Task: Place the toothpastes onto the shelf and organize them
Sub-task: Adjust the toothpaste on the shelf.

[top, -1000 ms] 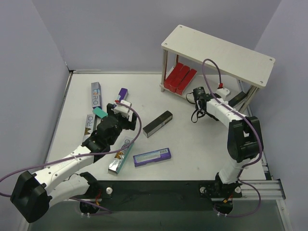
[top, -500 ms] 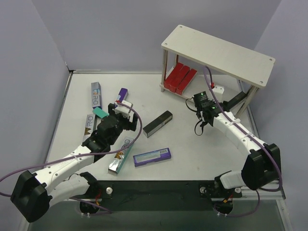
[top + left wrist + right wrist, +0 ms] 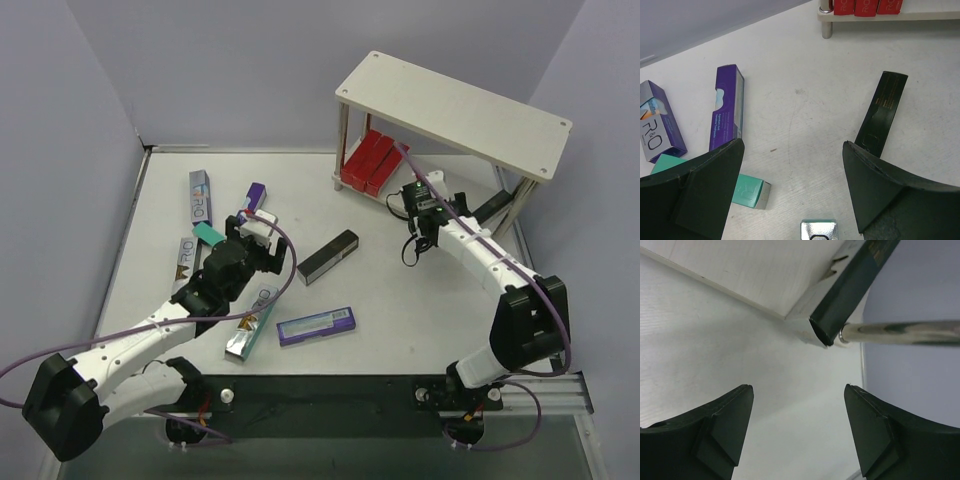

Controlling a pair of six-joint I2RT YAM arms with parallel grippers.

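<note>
The shelf (image 3: 455,110) stands at the back right. Three red toothpastes (image 3: 372,162) lie on its lower board, and a black one (image 3: 495,205) lies at that board's right end. On the table lie a black carton (image 3: 328,256), a purple one (image 3: 317,325), a silver-teal one (image 3: 250,322), two silver ones (image 3: 201,197) (image 3: 185,262), a small purple one (image 3: 255,194) and a teal one (image 3: 207,233). My left gripper (image 3: 255,232) is open and empty above the table, between the purple carton (image 3: 727,107) and the black carton (image 3: 882,112). My right gripper (image 3: 452,200) is open and empty beside the lower board (image 3: 740,270), below the black carton (image 3: 855,280).
A metal shelf leg (image 3: 900,332) crosses just beyond my right fingers. Grey walls close the table at the left, back and right. The red cartons' ends (image 3: 860,6) show at the top of the left wrist view. A silver carton end (image 3: 819,230) lies under my left gripper.
My right arm has swung its elbow out and back, and its gripper has shifted slightly by the shelf's lower board. The left arm and the cartons have not moved.
</note>
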